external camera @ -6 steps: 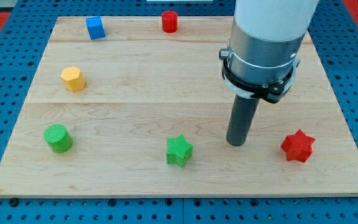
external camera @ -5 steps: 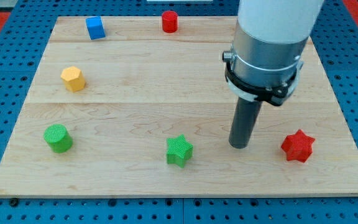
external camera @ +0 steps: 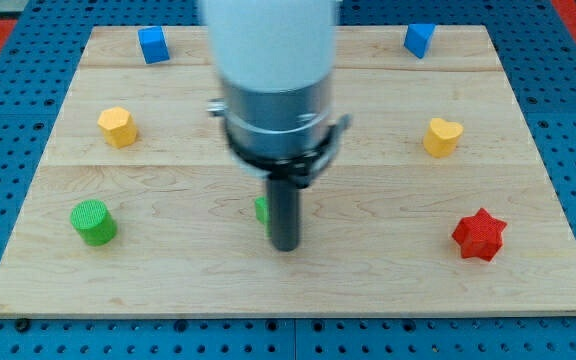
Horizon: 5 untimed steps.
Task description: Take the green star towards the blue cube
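Note:
The green star (external camera: 261, 209) shows only as a green sliver at the left side of my rod; the rod hides the rest of it. My tip (external camera: 285, 246) rests on the board right beside the star, at its lower right. The blue cube (external camera: 151, 45) stands at the board's top left corner, far up and to the left of the star.
A yellow hexagonal block (external camera: 117, 126) sits at the left and a green cylinder (external camera: 93, 222) at the lower left. A blue block (external camera: 420, 39) is at the top right, a yellow heart (external camera: 443, 136) at the right, and a red star (external camera: 479, 235) at the lower right.
My arm has swung from the right to the middle, onto the green star, which now sits slightly up and left. The arm now hides the red cylinder and uncovers the blue block and yellow heart.

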Each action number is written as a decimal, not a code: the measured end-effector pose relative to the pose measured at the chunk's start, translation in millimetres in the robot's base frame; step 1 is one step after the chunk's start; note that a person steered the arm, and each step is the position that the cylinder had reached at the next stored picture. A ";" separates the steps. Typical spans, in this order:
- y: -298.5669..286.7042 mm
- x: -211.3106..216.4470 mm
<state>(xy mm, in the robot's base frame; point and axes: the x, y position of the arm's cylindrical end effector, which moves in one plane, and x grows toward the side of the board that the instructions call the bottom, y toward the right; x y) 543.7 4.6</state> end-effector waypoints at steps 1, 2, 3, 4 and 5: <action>-28.5 -25.7; -46.9 -59.3; -30.9 -101.5; -13.0 -138.2; -40.9 -156.1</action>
